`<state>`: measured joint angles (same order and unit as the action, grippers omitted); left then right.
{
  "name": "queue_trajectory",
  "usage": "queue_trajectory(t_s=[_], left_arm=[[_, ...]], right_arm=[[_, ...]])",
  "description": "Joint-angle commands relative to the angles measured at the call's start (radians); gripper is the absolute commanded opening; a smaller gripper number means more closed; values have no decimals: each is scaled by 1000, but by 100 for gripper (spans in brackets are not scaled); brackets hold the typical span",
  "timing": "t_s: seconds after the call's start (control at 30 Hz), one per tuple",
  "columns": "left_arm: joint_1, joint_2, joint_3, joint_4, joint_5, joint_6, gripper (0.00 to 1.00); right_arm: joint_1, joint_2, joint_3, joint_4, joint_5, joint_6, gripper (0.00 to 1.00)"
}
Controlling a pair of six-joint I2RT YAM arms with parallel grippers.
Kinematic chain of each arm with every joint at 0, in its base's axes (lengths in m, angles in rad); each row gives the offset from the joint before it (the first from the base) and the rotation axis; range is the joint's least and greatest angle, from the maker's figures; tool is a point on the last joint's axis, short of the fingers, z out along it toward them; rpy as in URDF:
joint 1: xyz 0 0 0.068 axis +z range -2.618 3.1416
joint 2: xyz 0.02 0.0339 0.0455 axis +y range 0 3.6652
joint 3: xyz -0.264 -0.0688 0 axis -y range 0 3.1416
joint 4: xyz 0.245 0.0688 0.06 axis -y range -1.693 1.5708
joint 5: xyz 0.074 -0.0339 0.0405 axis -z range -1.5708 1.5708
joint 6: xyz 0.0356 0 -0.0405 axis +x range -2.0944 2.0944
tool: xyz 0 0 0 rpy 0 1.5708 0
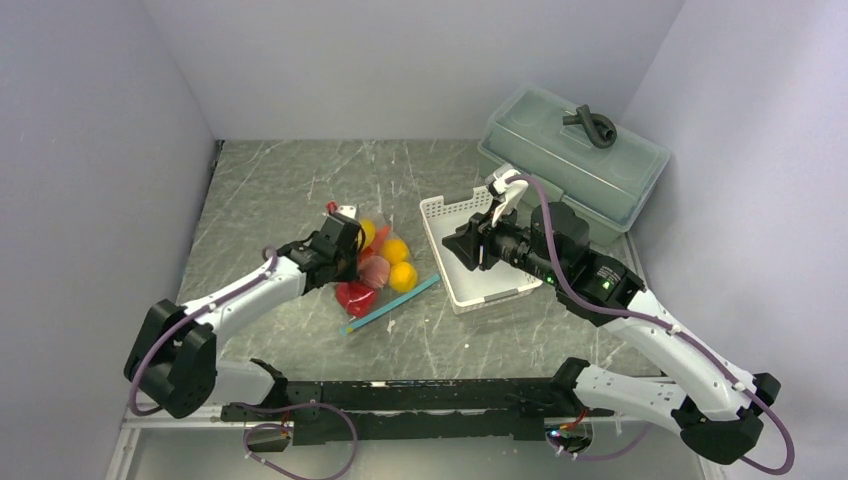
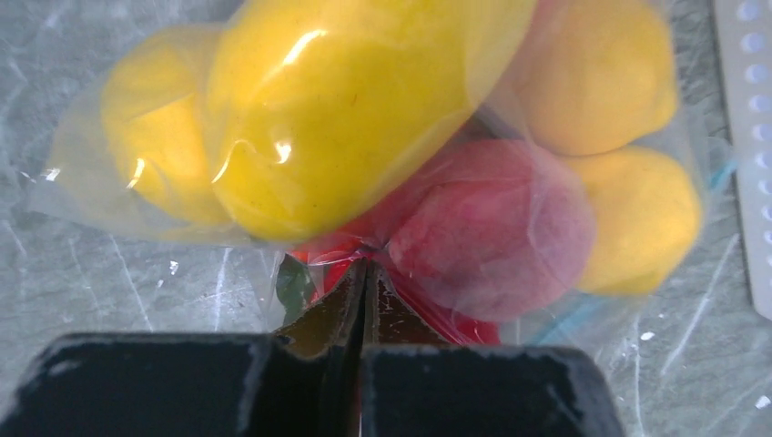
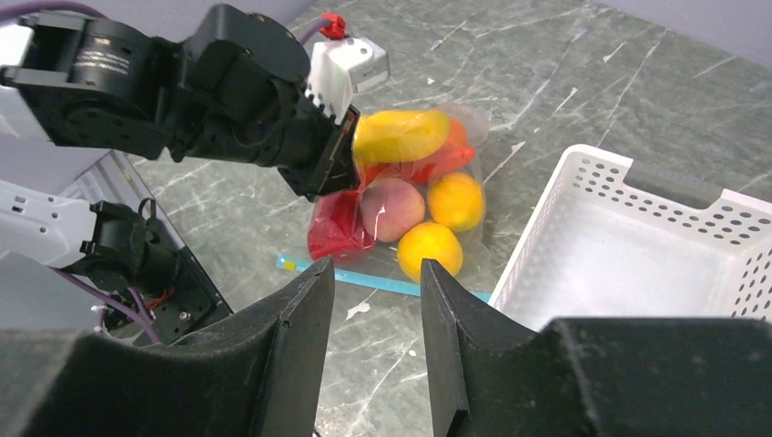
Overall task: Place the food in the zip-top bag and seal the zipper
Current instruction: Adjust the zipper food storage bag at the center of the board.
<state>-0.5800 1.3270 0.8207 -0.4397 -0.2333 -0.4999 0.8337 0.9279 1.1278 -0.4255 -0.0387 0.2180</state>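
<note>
Food lay inside the zip-top bag. Left gripper pinched shut on its film; right gripper hovered part-open, empty. Sealing the teal zipper looked next.

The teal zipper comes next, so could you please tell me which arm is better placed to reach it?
Right, probably. The right hand is open and empty, facing the zipper, while the left hand is shut on the bag.

Yellow lemons, red pepper, teal zipper, white basket
</note>
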Motion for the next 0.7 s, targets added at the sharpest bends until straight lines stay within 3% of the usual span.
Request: queue_trajectory(t_s=[0.0, 0.43, 0.57, 0.63, 0.67], left_arm=[[0, -76, 91, -43, -5, 34, 8], [0, -166, 286, -170, 15, 141, 49], [0, -169, 360, -232, 35, 183, 75], [2, -170, 393, -254, 48, 194, 98], [2, -169, 406, -262, 55, 200, 99]], right_arm=[[-2, -4, 34, 15, -8, 13, 44], [-2, 8, 45, -13, 36, 1, 58], [-4, 33, 53, -31, 89, -1, 61], [-4, 47, 53, -34, 107, -3, 62], [-3, 55, 55, -37, 119, -4, 63]])
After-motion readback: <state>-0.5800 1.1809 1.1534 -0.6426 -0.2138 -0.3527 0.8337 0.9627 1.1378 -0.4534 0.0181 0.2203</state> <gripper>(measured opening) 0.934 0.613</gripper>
